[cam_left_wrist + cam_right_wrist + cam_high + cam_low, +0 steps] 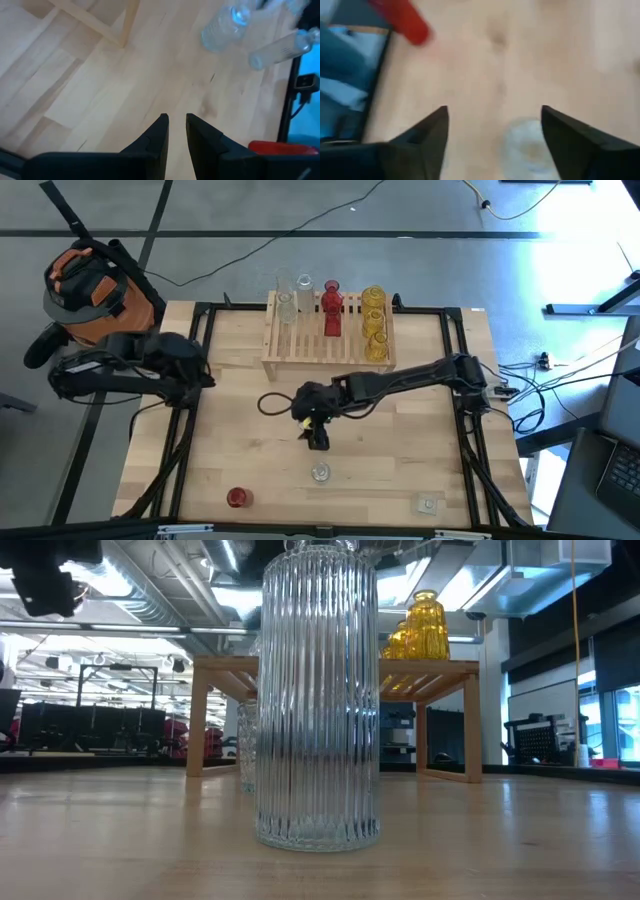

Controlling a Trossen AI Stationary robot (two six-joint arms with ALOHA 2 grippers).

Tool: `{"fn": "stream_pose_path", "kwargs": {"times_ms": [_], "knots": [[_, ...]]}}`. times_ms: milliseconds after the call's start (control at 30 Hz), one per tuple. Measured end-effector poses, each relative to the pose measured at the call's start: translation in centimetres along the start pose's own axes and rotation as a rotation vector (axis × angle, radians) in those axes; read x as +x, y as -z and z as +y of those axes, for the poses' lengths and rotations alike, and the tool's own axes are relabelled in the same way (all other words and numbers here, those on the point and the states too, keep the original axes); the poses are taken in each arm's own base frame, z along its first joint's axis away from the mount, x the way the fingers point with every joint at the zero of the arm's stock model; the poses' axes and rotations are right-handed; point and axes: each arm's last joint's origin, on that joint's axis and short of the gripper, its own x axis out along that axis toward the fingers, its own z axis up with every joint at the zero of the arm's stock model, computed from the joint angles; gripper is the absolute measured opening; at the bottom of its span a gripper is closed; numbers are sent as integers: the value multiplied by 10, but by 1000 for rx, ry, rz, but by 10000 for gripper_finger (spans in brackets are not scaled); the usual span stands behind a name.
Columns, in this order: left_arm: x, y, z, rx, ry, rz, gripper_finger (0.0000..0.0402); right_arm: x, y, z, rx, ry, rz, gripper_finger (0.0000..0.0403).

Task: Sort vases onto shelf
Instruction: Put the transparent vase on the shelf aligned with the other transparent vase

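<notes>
The shelf (328, 330) stands at the table's far middle and carries clear (303, 288), red (331, 305) and yellow vases (374, 320). A clear ribbed vase (320, 473) stands upright on the table near the front edge and fills the low view (318, 700). My right gripper (318, 438) hangs just beyond this vase, on its far side, open wide. In the right wrist view the vase (527, 150) shows past the gap between the fingers (492, 130), untouched. My left gripper (177, 135) is drawn back at the table's left (185, 370), with a narrow gap and nothing in it.
A red vase (236, 497) stands near the front left and a small flat square plate lies near the front right. In the low view another clear vase (247, 745) stands beside the shelf's leg. Black rails (470, 430) run along the table's sides. Bare wood lies at mid-table.
</notes>
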Motion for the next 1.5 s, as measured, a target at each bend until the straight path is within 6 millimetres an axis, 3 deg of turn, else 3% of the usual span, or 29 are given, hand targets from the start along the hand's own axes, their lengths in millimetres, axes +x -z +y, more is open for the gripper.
{"fn": "stream_pose_path", "kwargs": {"times_ms": [133, 267, 667, 800, 967, 1100, 1300, 1500], "knots": [[-9, 9, 4, -24, 20, -46, 60, 7, 9, -6, 32, 125, 78, 314], [-15, 16, 8, -64, 25, -86, 56, 11, 13, -13, 98, 152, 109, 313], [-20, 22, 11, -72, 27, -112, 22, 43, 25, -22, 129, 72, 194, 240], [-20, 22, 11, -87, 27, -112, 15, 48, 26, -22, 152, 63, 192, 209], [-20, 22, 11, -88, 22, -115, 14, 49, 23, -22, 151, 58, 166, 142], [-20, 22, 11, -90, 13, -120, 14, 50, 22, -21, 175, 46, 153, 142], [-20, 22, 12, -90, 7, -125, 14, 41, 13, -20, 194, 70, 140, 142], [-20, 21, 12, -88, -14, -137, 14, 8, -18, -13, 138, 93, 70, 142]]}}
